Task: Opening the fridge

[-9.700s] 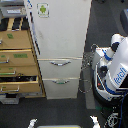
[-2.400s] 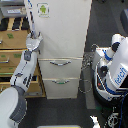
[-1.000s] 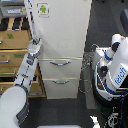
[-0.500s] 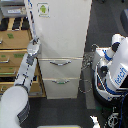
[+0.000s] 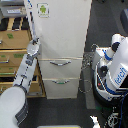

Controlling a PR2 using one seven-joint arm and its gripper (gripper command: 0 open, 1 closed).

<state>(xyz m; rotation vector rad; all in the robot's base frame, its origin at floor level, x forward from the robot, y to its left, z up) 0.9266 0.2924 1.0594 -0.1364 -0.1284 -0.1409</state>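
The tall white fridge with a green android sticker (image 5: 62, 45) stands upright at twelve o'clock, doors shut. My gripper (image 5: 35, 44) presses against its left edge, at nine o'clock of the upper door; I cannot tell whether its jaws are parted or closed.

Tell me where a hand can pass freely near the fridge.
Free: the dark floor between the fridge and the white-and-blue robot, and below the lower drawer. Crowded: the fridge's left edge, where the gripper and wooden cabinet meet.

The fridge (image 5: 60, 45) stands centre; a drawer cabinet (image 5: 12, 55) at its nine o'clock. A robot body (image 5: 116, 70) at its three o'clock; the arm (image 5: 25, 75) reaches up from seven o'clock.
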